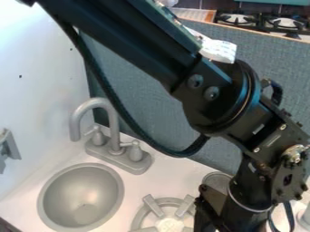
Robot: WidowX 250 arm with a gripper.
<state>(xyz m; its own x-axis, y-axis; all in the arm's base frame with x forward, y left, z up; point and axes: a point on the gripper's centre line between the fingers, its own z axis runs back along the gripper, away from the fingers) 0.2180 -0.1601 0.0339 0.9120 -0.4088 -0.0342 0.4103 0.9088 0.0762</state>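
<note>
The black gripper (236, 215) hangs at the lower right, partly cut off by the bottom edge. Just left of it lies a grey stove burner (151, 219) with raised prongs. A round grey metallic object (216, 180) shows partly behind the gripper, mostly hidden by it; whether they touch is unclear. What the gripper may hold is hidden.
A grey oval sink (82, 197) lies at the lower left, with a grey faucet (112, 131) and its two handles behind it. A blue-grey panel (154, 102) stands along the back, a white wall (39, 68) at left. Another stove (260, 20) is beyond the panel.
</note>
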